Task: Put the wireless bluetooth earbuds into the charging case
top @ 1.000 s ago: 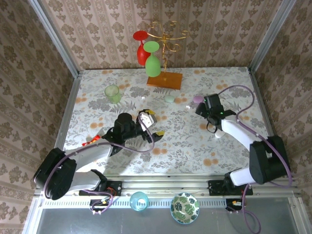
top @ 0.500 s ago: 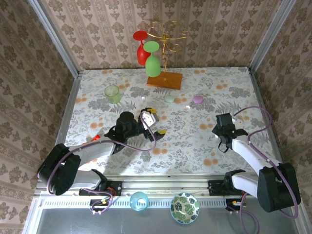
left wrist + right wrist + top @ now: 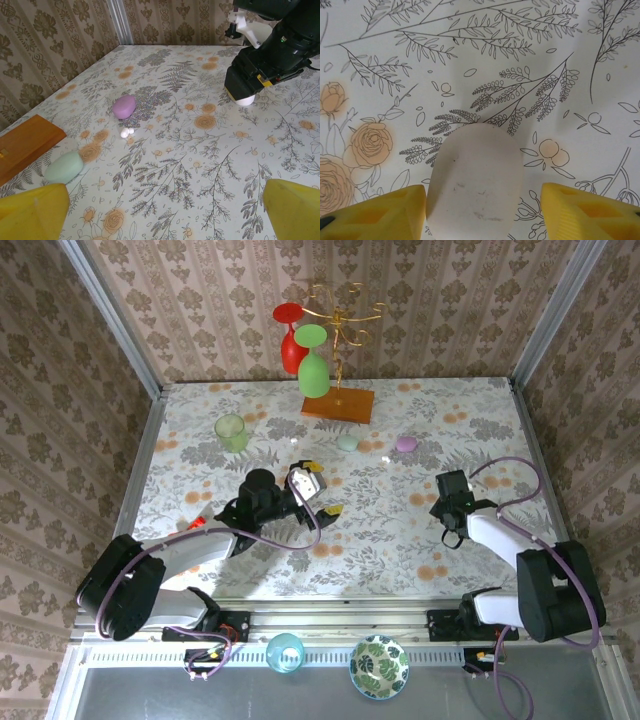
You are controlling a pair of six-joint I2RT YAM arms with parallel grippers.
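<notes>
The table (image 3: 210, 165) is broad and patterned; the right gripper (image 3: 482, 210) straddles the white case (image 3: 475, 175), jaws apart, one pad at its edge, the other short of it; the left gripper (image 3: 162, 215) hangs wide open, empty. The earbuds (image 3: 126, 132) lie just beside the purple case (image 3: 124, 106), well apart from the white one. Risk: an uneven squeeze could squirt the smooth case sideways. Its lid seam is hard to make out; the buds are too small to count.
</notes>
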